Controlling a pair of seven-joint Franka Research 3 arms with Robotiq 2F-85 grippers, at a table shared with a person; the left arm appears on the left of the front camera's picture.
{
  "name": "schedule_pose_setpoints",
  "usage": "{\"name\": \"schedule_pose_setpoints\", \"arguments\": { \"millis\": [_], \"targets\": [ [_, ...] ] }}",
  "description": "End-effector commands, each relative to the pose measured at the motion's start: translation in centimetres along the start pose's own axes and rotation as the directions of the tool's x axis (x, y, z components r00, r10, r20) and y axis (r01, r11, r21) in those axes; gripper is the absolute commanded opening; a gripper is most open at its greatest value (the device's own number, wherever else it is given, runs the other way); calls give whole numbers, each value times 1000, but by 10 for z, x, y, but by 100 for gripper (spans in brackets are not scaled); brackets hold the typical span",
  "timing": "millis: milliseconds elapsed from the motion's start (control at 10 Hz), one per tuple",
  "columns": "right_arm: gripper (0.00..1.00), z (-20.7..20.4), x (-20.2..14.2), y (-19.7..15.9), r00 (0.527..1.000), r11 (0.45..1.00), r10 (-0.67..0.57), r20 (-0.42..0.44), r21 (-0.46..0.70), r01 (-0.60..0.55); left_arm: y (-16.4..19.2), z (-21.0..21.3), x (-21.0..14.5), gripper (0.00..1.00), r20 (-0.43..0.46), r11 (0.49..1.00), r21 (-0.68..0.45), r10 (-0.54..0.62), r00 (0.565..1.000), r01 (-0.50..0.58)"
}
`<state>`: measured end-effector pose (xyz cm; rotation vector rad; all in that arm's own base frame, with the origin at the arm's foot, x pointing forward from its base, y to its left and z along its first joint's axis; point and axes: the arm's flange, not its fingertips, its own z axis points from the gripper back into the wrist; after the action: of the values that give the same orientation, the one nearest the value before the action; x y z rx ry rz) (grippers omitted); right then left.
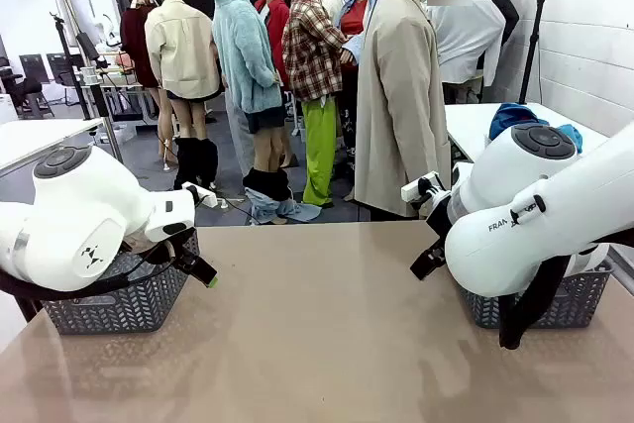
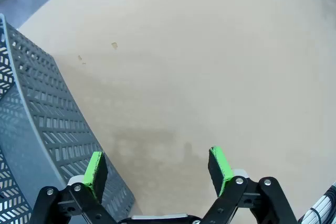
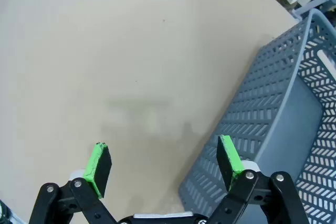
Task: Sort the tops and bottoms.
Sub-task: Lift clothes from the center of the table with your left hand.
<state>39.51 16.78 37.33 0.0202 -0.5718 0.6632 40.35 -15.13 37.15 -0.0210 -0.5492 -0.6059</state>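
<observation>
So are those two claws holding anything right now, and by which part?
Nothing is held. The left gripper is open above the table beside a grey basket; the right gripper is open too, beside the other basket.

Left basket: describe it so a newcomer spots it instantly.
Start at the tan table in the front view. At its left edge, partly hidden by the white left arm, sits a grey perforated basket. Its twin stands at the right edge by the right arm; this one is on the robot's left.
</observation>
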Motion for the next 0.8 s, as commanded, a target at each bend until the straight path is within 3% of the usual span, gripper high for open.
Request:
{"name": "schedule_pose_setpoints", "arguments": {
  "millis": [0,700],
  "targets": [
    [100,0,0,0,1000,1000,0,0,0,0,0,0,0,100,0,1000,0,0,1000,0],
    [100,0,0,0,1000,1000,0,0,0,0,0,0,0,100,0,1000,0,0,1000,0]
  ]
}}
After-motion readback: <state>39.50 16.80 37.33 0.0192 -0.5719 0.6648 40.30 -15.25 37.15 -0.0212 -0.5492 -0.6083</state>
